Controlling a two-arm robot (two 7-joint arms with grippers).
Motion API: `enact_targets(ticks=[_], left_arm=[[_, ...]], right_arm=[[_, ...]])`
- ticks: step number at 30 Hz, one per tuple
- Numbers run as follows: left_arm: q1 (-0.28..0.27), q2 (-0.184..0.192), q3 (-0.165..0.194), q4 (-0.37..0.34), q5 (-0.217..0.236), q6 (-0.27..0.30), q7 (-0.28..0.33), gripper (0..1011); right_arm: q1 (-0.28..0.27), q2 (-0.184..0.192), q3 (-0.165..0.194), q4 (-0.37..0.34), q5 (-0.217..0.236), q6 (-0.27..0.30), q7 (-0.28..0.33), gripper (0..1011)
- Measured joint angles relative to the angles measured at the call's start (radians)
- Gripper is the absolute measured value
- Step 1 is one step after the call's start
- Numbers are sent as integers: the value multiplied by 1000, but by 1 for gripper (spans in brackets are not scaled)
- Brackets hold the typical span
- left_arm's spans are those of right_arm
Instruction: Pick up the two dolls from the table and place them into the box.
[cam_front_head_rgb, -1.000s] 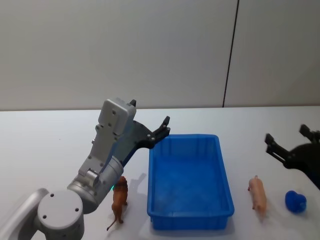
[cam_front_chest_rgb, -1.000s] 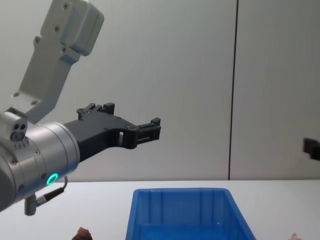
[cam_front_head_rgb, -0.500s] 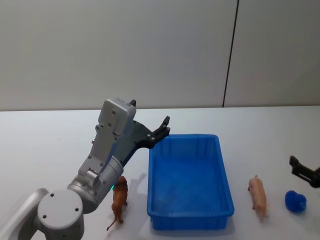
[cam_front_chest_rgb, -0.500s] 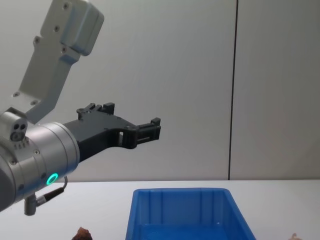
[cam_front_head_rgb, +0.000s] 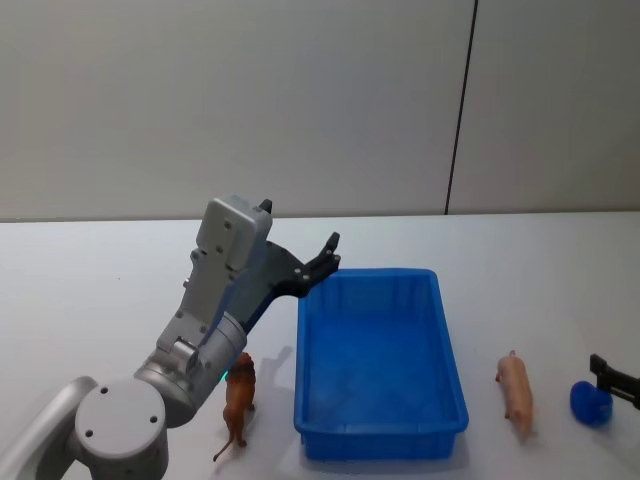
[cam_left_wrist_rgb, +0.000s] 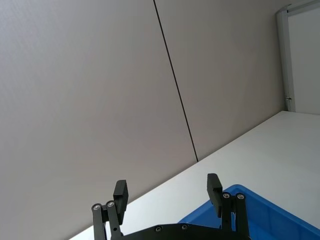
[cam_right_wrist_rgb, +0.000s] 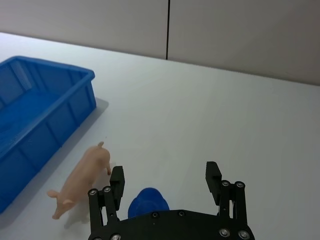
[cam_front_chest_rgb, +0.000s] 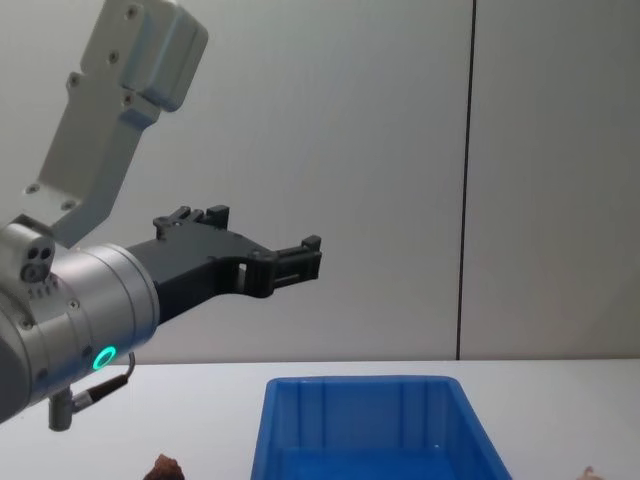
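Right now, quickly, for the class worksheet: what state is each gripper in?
Left gripper: open, empty, raised beside the box.
Right gripper: open, empty, near the blue doll.

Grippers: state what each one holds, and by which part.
Nothing. The left gripper is open in the air near the box; the right gripper is open above the blue doll.

The left arm (cam_front_chest_rgb: 70, 300) is a fat silver-grey cylinder with a green ring light (cam_front_chest_rgb: 103, 357) glowing at lower left and a thin grey cable (cam_front_chest_rgb: 108, 386) looped beneath it. At upper left is a pale boxy link (cam_front_chest_rgb: 120, 90) dotted with small screws. The left gripper (cam_left_wrist_rgb: 167, 190) and right gripper (cam_right_wrist_rgb: 165, 175) are matte black, with flat rectangular fingers (cam_right_wrist_rgb: 213, 172) on brackets studded with silver screws.
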Motion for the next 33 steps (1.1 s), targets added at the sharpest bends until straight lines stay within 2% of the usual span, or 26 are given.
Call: enact_targets(ticks=[13, 25, 29, 33], left_arm=[[0, 0, 0, 0, 0, 0, 0, 1001], [0, 0, 0, 0, 0, 0, 0, 1001], [0, 0, 0, 0, 0, 0, 0, 1001], [0, 0, 0, 0, 0, 0, 0, 1001]], right_arm=[[51, -20, -27, 99, -20, 32, 62, 1001], [75, -38, -48, 151, -27, 61, 90, 1001], [81, -42, -53, 166, -28, 70, 98, 961], [85, -44, -56, 173, -28, 76, 104, 839]])
